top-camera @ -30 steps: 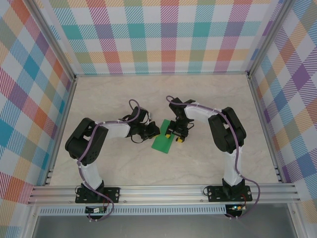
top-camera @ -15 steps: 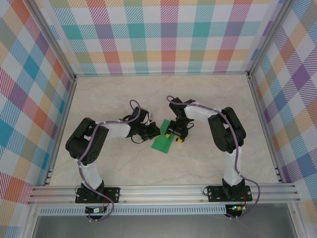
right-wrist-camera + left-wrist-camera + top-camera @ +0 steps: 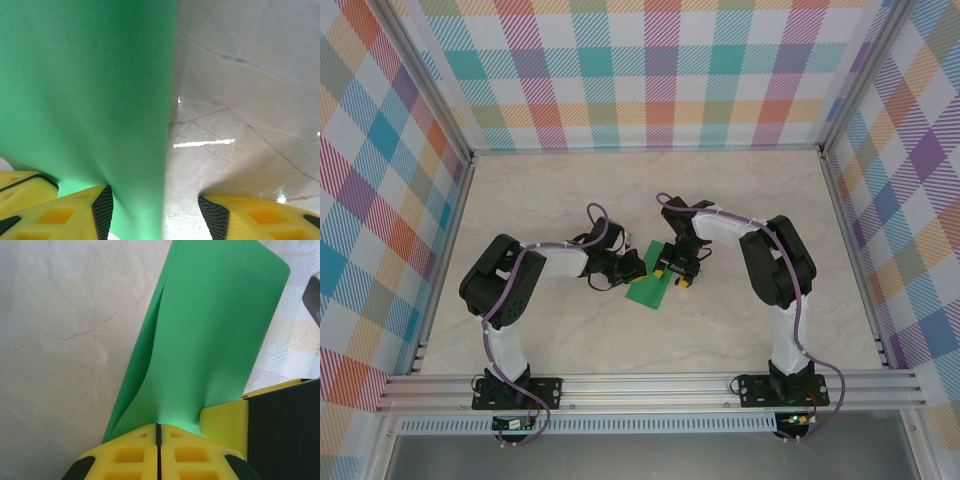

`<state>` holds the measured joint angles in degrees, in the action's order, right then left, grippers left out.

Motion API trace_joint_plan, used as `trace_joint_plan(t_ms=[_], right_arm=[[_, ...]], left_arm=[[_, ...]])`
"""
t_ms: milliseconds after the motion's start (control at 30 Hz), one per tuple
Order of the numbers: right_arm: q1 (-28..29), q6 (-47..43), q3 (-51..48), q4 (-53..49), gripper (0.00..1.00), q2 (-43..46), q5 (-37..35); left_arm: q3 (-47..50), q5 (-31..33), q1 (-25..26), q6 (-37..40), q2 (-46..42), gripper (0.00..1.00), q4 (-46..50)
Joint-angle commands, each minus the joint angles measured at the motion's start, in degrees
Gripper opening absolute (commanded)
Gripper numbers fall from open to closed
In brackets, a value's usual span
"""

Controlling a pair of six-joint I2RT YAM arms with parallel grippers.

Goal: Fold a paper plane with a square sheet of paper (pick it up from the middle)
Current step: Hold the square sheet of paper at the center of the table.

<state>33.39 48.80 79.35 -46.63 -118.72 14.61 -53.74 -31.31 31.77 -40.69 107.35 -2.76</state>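
Pale marbled table (image 3: pixel 740 200) enclosed by pastel plaid walls (image 3: pixel 650 80) and aluminium rails (image 3: pixel 650 385).

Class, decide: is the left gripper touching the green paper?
Touching. In the left wrist view the left gripper is shut, pressing on top of the green paper with its tips.

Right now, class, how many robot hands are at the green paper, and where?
2. The left hand is shut and pressing on the green paper at its left edge; the right hand is open, with the paper's opposite edge between its fingers.
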Motion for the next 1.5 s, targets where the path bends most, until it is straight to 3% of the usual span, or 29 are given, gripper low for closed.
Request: trace_joint_plan(t_ms=[0, 500, 967, 1200, 1467], right_arm=[[1.4, -0.7, -7.0, 3.6, 0.56, -13.2, -5.5], [1.4, -1.0, -6.6, 3.9, 0.56, -11.3, -4.7], [1.4, -1.6, -11.8, 11.2, 0.60, 16.4, -4.8], [1.4, -2.1, -15.2, 20.2, 0.51, 22.3, -4.5], [1.7, -0.1, -13.5, 28.5, 0.33, 17.7, 0.7]], left_arm=[[-1.4, -0.5, 1.1, 1.5, 0.8, 0.07, 2.5], [-1.3, 3.7, 1.1, 3.7, 2.7, 0.05, 9.5], [-0.3, 7.8, 1.1, 4.1, 5.7, 0.03, 14.5], [0.6, 8.5, 1.1, 3.9, 6.5, 0.02, 14.0], [0.2, 8.7, 1.1, 3.9, 7.5, 0.02, 14.3]])
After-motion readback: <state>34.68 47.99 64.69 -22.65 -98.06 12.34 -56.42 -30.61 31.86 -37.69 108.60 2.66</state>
